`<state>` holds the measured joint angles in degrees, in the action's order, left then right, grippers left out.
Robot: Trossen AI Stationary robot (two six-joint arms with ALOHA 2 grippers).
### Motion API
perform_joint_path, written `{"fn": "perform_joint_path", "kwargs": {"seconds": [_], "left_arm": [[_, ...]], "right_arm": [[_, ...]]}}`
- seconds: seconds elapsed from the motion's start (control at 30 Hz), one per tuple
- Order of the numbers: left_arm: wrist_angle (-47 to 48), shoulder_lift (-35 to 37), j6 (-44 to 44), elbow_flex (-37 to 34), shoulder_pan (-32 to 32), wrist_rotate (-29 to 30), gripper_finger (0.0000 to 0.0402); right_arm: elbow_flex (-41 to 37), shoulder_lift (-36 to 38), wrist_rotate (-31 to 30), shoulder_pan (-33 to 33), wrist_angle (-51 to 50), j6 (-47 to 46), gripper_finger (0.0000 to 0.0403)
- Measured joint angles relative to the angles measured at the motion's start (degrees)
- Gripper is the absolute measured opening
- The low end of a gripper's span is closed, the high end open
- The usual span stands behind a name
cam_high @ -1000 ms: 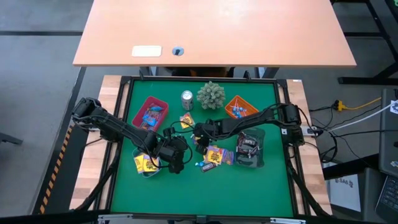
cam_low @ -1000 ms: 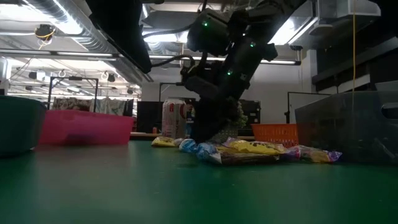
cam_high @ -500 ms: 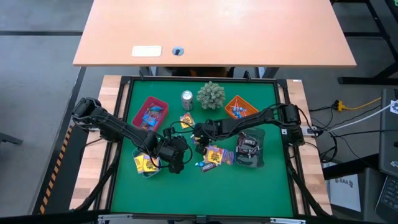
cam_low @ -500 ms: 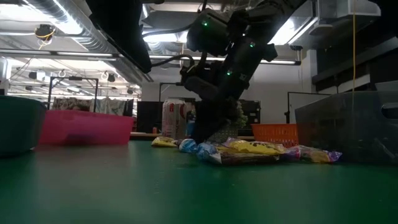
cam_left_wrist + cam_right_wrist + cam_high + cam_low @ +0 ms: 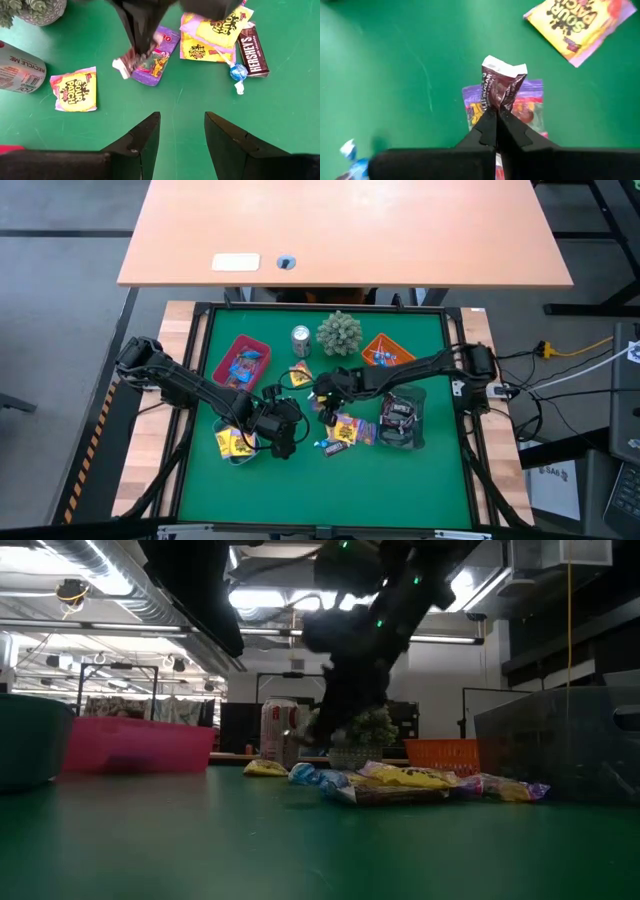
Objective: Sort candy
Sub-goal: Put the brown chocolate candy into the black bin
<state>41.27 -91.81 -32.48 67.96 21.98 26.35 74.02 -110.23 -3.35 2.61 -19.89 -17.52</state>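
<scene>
My right gripper is shut on a dark brown mini bar and hangs over a purple packet in the candy pile at mid table. Yellow packets, a Hershey's bar and a blue-wrapped piece lie flat on the green mat; one yellow packet lies apart near the can. My left gripper is open, above bare mat just left of the pile, touching nothing. My right gripper pinches the brown mini bar by its wrapper's one end between the two fingers, coming from above and pointing down. The bar is lifted clear of the mat and juts out from the fingertips, above the purple packet.
A pink tray and an orange tray with sweets sit at the far side, beside a silver can and a green plant ball. A dark clear bin stands right of the pile, a bowl with yellow packets left.
My right gripper has closed, risen from the pile, and carried the brown mini bar up off the mat. The rest of the candy has stayed where it lay.
</scene>
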Motion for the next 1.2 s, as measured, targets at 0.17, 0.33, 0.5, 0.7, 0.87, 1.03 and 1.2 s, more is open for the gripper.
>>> {"fn": "perform_joint_path", "kwargs": {"seconds": [0.17, 0.33, 0.5, 0.7, 0.87, 1.03, 1.2], "left_arm": [[-0.3, 0.0, 0.1, 0.0, 0.0, 0.1, 0.0144], [-1.7, 0.0, 1.0, 0.0, -0.3, 2.1, 0.0144], [-5.9, 0.0, 4.9, 0.0, -1.9, 2.3, 0.0144], [-11.0, 0.0, 10.0, 0.0, -4.6, 2.4, 0.0144], [-13.2, 0.0, 12.8, 0.0, -7.0, 2.4, 0.0144], [-14.1, 0.0, 13.6, 0.0, -9.0, 2.4, 0.0144], [-14.1, 0.0, 13.7, 0.0, -10.8, 2.4, 0.0144]], "right_arm": [[0.0, 4.9, 3.0, 0.0, -4.8, 0.1, 0.0002], [0.1, 10.0, 7.7, 0.0, -11.6, 1.3, 0.0002], [0.1, 15.2, 11.0, 0.1, -18.9, 1.3, 0.0002], [0.2, 20.3, 12.0, 1.4, -32.1, 1.4, 0.0001], [0.2, 22.0, 12.0, 4.6, -45.4, 1.4, 0.0004], [0.1, 22.0, 12.0, 7.6, -55.8, 1.4, 0.0002], [0.1, 22.0, 12.0, 9.3, -57.5, 1.3, 0.0008]]}}
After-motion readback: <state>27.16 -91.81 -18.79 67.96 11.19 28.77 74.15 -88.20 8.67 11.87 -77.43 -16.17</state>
